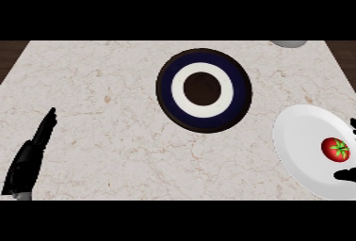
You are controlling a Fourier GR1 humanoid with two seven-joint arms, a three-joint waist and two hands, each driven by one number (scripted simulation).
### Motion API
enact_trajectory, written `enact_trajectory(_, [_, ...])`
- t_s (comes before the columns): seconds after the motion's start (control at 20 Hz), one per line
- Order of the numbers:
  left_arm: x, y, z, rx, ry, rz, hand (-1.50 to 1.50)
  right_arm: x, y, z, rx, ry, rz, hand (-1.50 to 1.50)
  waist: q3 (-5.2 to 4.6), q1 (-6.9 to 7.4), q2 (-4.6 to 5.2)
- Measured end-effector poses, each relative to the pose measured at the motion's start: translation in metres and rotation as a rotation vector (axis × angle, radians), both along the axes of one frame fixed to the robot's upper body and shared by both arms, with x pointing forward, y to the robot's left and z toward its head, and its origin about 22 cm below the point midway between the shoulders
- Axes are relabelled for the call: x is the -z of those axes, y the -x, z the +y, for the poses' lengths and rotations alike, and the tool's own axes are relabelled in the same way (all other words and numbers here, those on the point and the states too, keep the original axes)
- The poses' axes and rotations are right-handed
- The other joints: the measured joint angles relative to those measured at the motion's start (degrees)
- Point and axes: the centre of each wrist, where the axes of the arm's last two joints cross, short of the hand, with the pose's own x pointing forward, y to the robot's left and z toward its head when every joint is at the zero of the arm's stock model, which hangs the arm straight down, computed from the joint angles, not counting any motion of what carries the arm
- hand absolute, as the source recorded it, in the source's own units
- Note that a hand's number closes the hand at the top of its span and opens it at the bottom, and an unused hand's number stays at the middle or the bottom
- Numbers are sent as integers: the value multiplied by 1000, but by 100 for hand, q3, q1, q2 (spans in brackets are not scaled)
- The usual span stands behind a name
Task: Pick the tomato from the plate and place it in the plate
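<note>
Judging the pick to be the step in hand, and not yet made. The tomato [335, 149] is sitting on the white plate [299, 136], toward that plate's right side, close to the view's right edge.

My right hand [344, 175] is showing only as black slivers at that edge, one just below the tomato and another above it. Too little is showing, so I am noting that I cannot tell whether it is spread or closing. No contact with the tomato is showing.

My left hand [31, 153] is resting at the lower left of the counter [104, 117], straight and flat, holding nothing, well apart from both plates.

I am reading the dark blue plate [241, 92], the one with a white ring and brown centre, as the target. It is lying mid-counter, left of the white plate and apart from it.

The next move is calling for the right hand to settle around the tomato, lift it over the white rim, and carry it left to the ringed plate.

The tomato is looking small, round and glossy red, its green star-shaped calyx facing the view. Being smooth and round, it is probably going to roll if nudged off-centre.
</note>
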Motion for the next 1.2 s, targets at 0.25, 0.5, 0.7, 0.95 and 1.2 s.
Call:
enact_trajectory(0.25, [-4,0,-1,-1,-5,-4,0,7,-6,5,1,-9,9,-150,-1,-3,-2])
enact_trajectory(0.5, [0,9,11,-4,-3,-3,0,20,-4,6,-11,-16,-20,150,-12,-8,-7])
enact_trajectory(0.7, [2,8,7,-3,-6,0,0,27,-8,6,-12,-22,-68,150,-24,-6,-13])
enact_trajectory(0.95, [0,1,1,13,-2,-3,0,25,-26,1,-71,42,-109,150,-27,46,3])
enact_trajectory(1.2, [-4,-10,-12,86,4,-27,0,-14,-70,12,-317,235,-168,150,21,491,145])
